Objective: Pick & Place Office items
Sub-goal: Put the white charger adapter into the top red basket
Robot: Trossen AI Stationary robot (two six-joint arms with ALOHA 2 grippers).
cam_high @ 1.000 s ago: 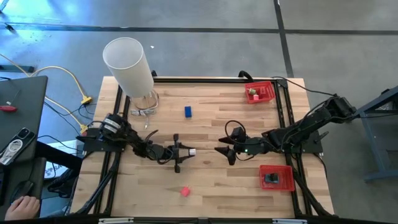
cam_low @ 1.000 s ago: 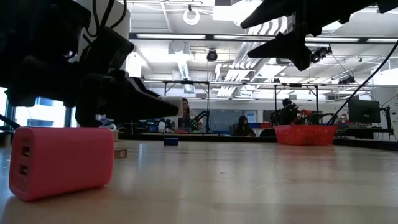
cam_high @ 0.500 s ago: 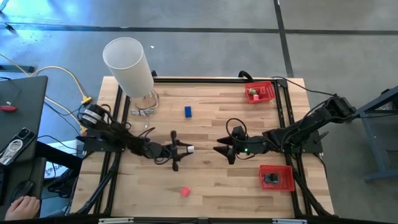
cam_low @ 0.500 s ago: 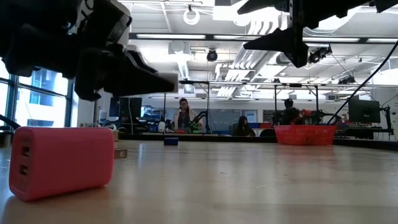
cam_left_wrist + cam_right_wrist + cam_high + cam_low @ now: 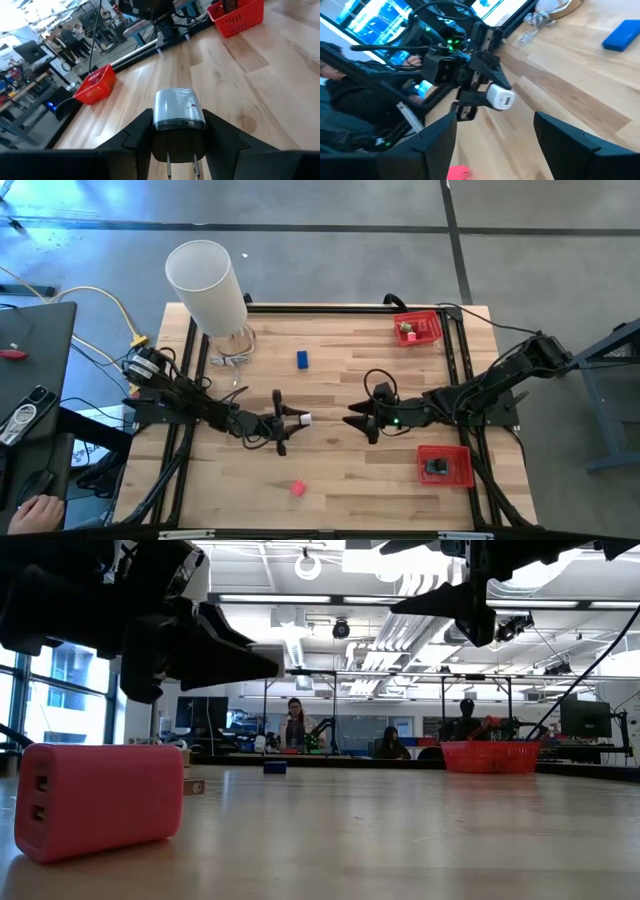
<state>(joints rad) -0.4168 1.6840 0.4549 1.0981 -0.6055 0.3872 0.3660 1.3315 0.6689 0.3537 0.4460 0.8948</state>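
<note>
The left gripper point(image 5: 296, 419) is clamped on a small white plug-in charger with a black base and metal prongs point(image 5: 178, 119), holding it raised above the middle of the pale wooden table point(image 5: 340, 480); its two dark fingers point(image 5: 135, 136) press against the charger's sides. Facing it from the right, just across a short stretch of bare tabletop, the right gripper point(image 5: 355, 423) hangs above the wood with its jaws spread wide and nothing between them.

Near the front edge, below the left gripper in the high view, a pink rounded block with two ports point(image 5: 98, 799) lies on the table. A small blue rectangular piece point(image 5: 302, 359) sits farther back, towards the tall white cylinder point(image 5: 207, 286) at the far left corner. At the far right corner a red plastic mesh tray point(image 5: 418, 328) holds small green and red pieces. Another red tray point(image 5: 446, 465) at the near right holds a black item point(image 5: 435, 466).
</note>
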